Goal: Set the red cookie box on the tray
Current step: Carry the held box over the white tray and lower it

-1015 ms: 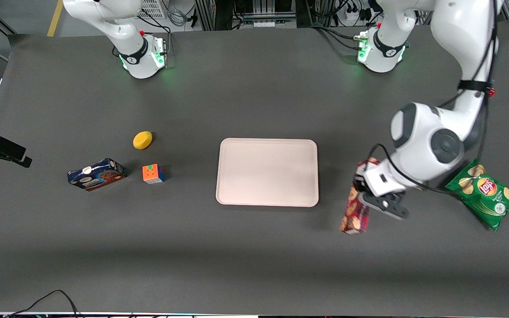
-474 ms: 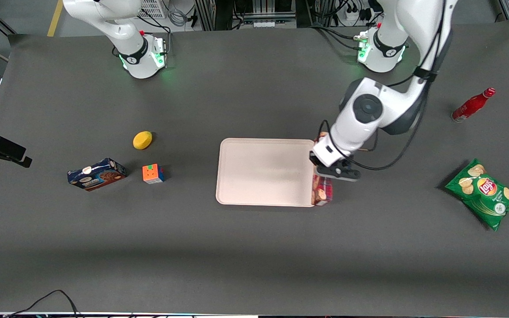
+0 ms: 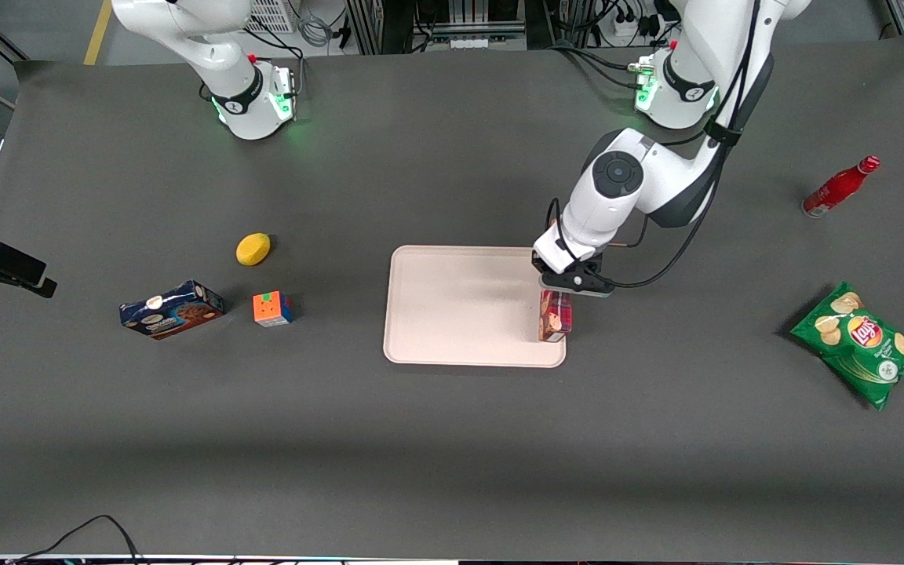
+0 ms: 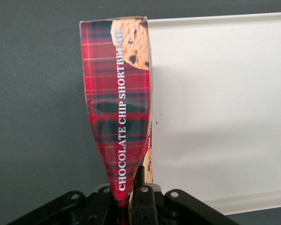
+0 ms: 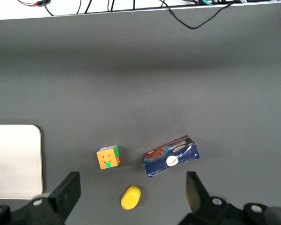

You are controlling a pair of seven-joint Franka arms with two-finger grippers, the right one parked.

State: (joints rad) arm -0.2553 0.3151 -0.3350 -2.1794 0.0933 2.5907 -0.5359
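The red cookie box [image 3: 555, 315] [image 4: 119, 103], a slim dark-red plaid carton with cookie pictures, hangs from my left gripper [image 3: 570, 284] [image 4: 129, 199], which is shut on its upper end. The box hangs above the edge of the tray [image 3: 452, 306] [image 4: 225, 103] that lies toward the working arm's end of the table, partly over the pale tray and partly over the dark mat. The tray is a large pinkish-cream rectangle with a low rim and nothing else on it. In the left wrist view the box's long side reads "CHOCOLATE CHIP SHORTBREAD".
A dark-blue cookie box [image 3: 172, 309] [image 5: 171, 156], a colour cube [image 3: 272, 308] [image 5: 108, 157] and a yellow lemon [image 3: 253, 249] [image 5: 130, 197] lie toward the parked arm's end. A green chips bag [image 3: 860, 342] and a red bottle [image 3: 840, 187] lie toward the working arm's end.
My left gripper has carried the red cookie box from near the chips bag across the mat to the tray's edge; over the last half second it moved a little farther over the tray.
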